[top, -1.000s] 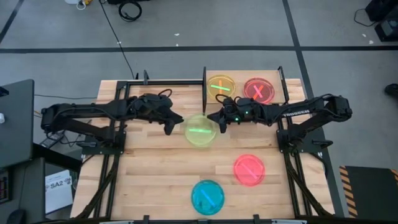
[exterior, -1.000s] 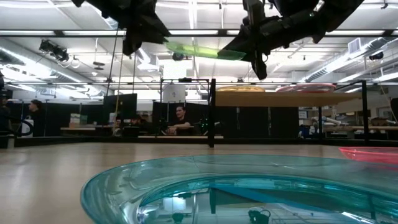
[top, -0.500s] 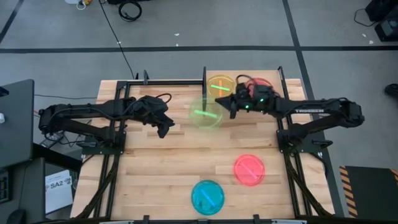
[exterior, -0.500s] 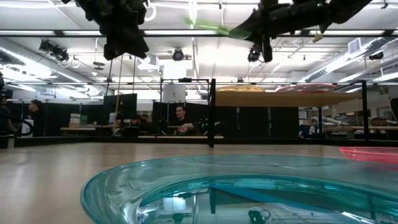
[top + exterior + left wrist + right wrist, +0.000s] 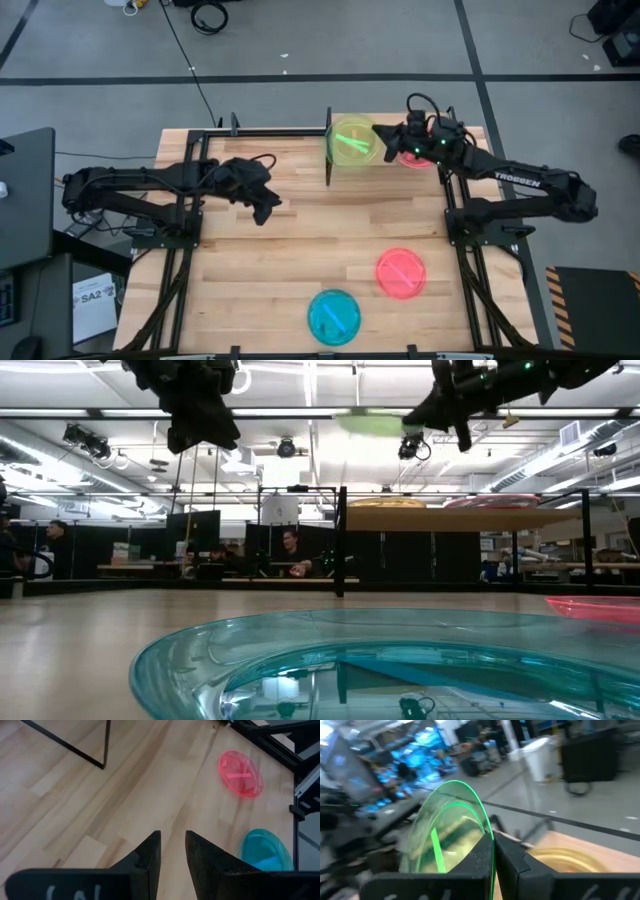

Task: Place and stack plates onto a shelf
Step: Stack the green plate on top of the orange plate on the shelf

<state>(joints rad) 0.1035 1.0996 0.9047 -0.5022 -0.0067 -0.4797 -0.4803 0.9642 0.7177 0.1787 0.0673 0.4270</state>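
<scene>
My right gripper is shut on a green plate, held high over the left half of the shelf. An orange plate lies on the shelf under it. A pink plate lies on the shelf's right half, partly hidden by my right arm. My left gripper hangs over the table's left middle, slightly open and empty. Another pink plate and a teal plate lie flat on the table near the front. My right gripper pinches the green plate's rim between its two fingers, on the plate's right side. The fingers come roughly level from the table's right. The plate is lifted clear and sits about level above the shelf.
Black shelf posts stand at the shelf's left and right ends. Bare tabletop lies between my left gripper and the two plates near the front edge. People sit in the room beyond the table's far side.
My right gripper has carried the green plate from the table's middle up and toward the far edge, to above the shelf's left half. My left gripper has drawn back a little toward the table's left and sunk slightly, then kept still.
</scene>
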